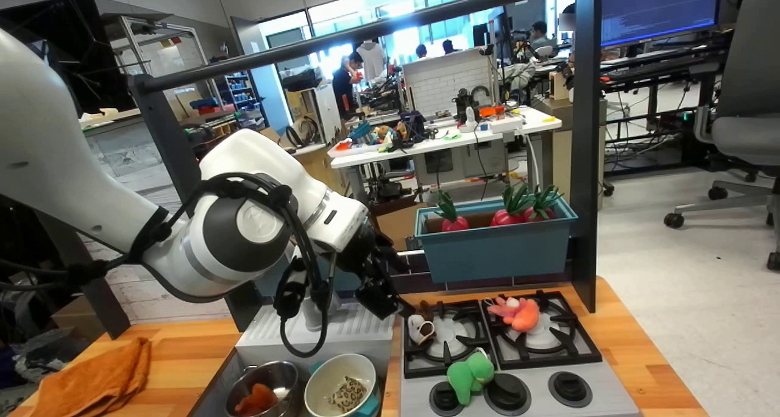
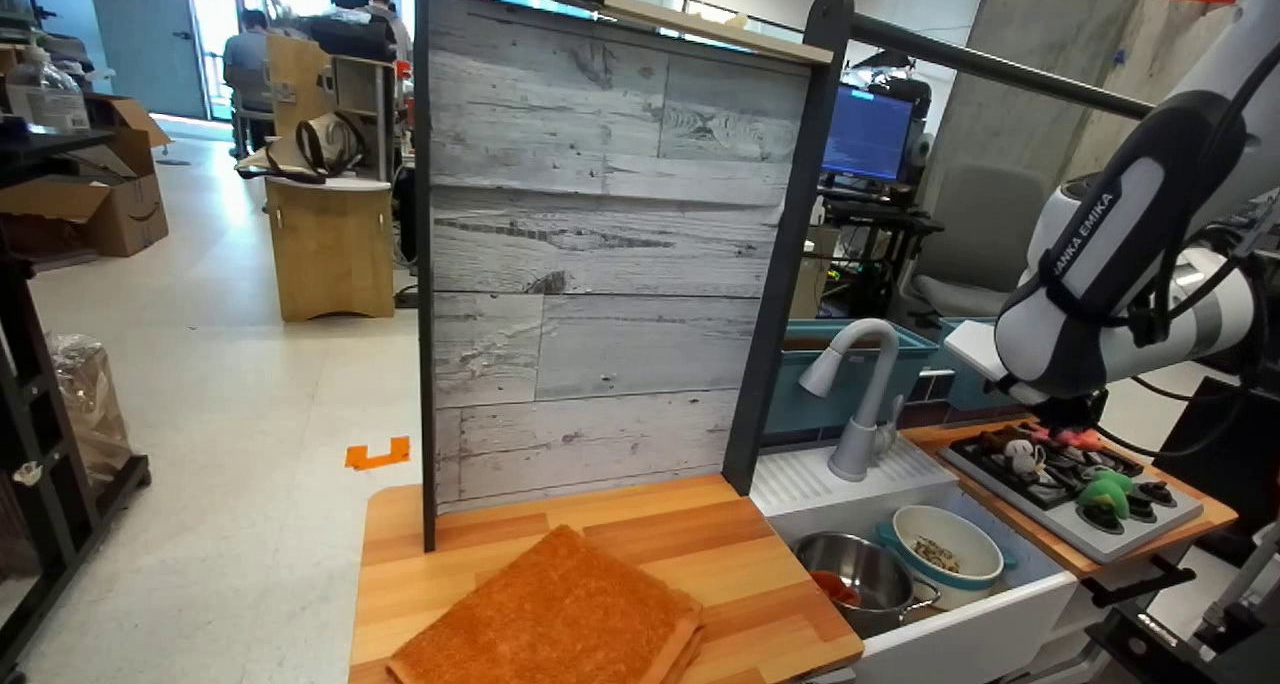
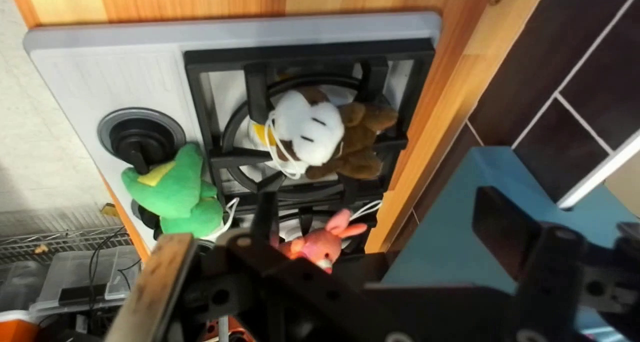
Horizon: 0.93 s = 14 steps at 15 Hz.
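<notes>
My gripper [image 1: 405,288] is open and empty above the toy stove [image 1: 542,399], its fingers well apart in the wrist view [image 3: 385,217]. It is nearest to a brown-and-white plush toy [image 1: 420,328] lying on a burner grate; this toy also shows in the wrist view [image 3: 310,127], apart from the fingers. A pink-orange plush rabbit [image 3: 320,244] lies on the neighbouring burner, partly hidden by a finger in the wrist view. A green plush toy [image 1: 470,375] lies on the stove's knobs; it also shows in the wrist view [image 3: 170,187].
The sink beside the stove holds a metal pot [image 2: 865,569] and a white-and-teal pot [image 2: 950,544], each with something inside. A grey faucet [image 2: 860,444] stands behind. A teal planter [image 1: 496,255] with red radishes hangs at the back beside a dark post [image 1: 585,161]. An orange towel [image 2: 560,614] lies on the counter.
</notes>
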Each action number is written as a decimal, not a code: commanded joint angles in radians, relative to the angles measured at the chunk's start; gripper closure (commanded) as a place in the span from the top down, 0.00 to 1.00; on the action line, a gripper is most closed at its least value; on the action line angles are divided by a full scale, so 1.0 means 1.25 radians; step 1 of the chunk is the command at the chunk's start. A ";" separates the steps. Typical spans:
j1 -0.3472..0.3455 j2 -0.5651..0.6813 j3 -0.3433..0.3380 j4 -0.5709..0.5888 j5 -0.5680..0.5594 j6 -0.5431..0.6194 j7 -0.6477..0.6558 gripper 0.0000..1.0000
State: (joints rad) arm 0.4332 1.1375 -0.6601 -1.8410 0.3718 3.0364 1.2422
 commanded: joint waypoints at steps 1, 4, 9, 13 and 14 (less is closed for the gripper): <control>-0.031 0.058 0.000 0.102 -0.037 -0.066 0.045 1.00; -0.070 0.107 0.020 0.186 -0.079 -0.113 0.071 1.00; -0.132 0.176 0.068 0.308 -0.137 -0.173 0.091 0.74; -0.154 0.183 0.079 0.343 -0.160 -0.179 0.092 0.43; -0.157 0.180 0.081 0.343 -0.165 -0.175 0.091 0.36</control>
State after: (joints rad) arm 0.2735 1.3421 -0.5841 -1.4754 0.2029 2.8407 1.3322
